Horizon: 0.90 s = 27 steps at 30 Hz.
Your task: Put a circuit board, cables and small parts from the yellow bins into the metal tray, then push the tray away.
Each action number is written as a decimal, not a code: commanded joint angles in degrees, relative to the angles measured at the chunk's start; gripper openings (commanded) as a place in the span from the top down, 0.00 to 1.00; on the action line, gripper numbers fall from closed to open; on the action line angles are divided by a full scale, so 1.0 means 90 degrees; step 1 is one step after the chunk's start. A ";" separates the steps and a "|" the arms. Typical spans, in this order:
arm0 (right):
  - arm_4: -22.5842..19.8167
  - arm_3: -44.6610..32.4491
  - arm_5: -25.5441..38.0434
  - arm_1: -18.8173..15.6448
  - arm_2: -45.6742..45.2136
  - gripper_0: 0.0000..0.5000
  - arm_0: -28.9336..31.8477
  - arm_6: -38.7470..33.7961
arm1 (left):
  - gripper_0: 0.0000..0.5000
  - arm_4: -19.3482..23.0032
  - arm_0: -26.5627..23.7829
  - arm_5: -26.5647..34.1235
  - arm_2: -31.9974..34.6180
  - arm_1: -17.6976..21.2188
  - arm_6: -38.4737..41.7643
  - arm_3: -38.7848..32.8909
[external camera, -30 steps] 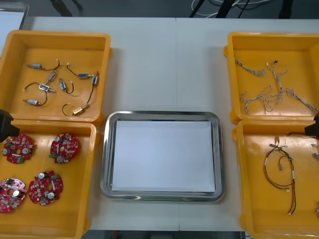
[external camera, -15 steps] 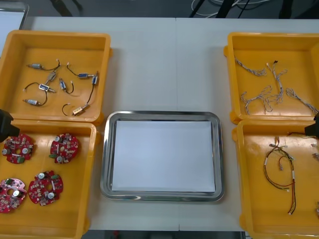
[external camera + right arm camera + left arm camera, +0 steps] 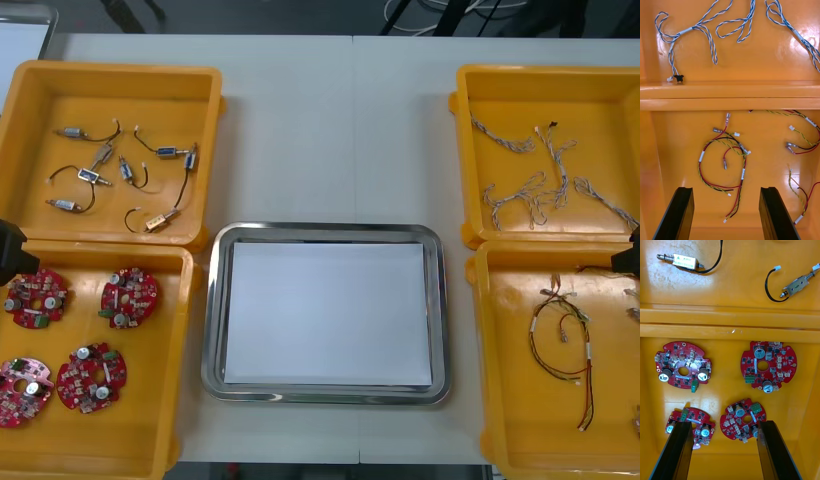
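The metal tray [image 3: 325, 232], white inside, lies at the table's middle with nothing in it. Several round red circuit boards [image 3: 129, 297] lie in the near left yellow bin [image 3: 190, 330]. My left gripper [image 3: 724, 423] hangs open above them, one board [image 3: 743, 418] lying just past its fingertips. Small metal parts [image 3: 120, 175] with black cables fill the far left bin. My right gripper [image 3: 726, 189] is open over the near right bin [image 3: 478, 340], above a red and yellow cable bundle [image 3: 724, 165]. Twisted blue and white cables [image 3: 540, 180] lie in the far right bin.
Both arms show as black tips at the front view's side edges, the left arm [image 3: 8, 250] and the right arm [image 3: 628, 258]. Bare table [image 3: 340, 130] stretches beyond the tray between the far bins. Bin walls [image 3: 730, 97] separate near and far compartments.
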 commanded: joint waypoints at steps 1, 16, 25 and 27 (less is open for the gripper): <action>0.0041 -0.0143 -0.0034 -0.0253 0.0042 0.00 0.0041 0.0177 | 0.00 -0.0065 -0.0075 -0.0032 -0.0088 -0.0062 -0.0411 -0.0135; 0.0041 -0.0143 -0.0034 -0.0253 0.0042 0.00 0.0041 0.0177 | 0.00 -0.0065 -0.0075 -0.0032 -0.0088 -0.0062 -0.0411 -0.0135; 0.0041 -0.0143 -0.0034 -0.0253 0.0042 0.00 0.0041 0.0177 | 0.00 -0.0065 -0.0075 -0.0032 -0.0088 -0.0062 -0.0411 -0.0135; 0.0041 -0.0143 -0.0034 -0.0253 0.0042 0.00 0.0041 0.0177 | 0.00 -0.0065 -0.0075 -0.0032 -0.0088 -0.0062 -0.0411 -0.0135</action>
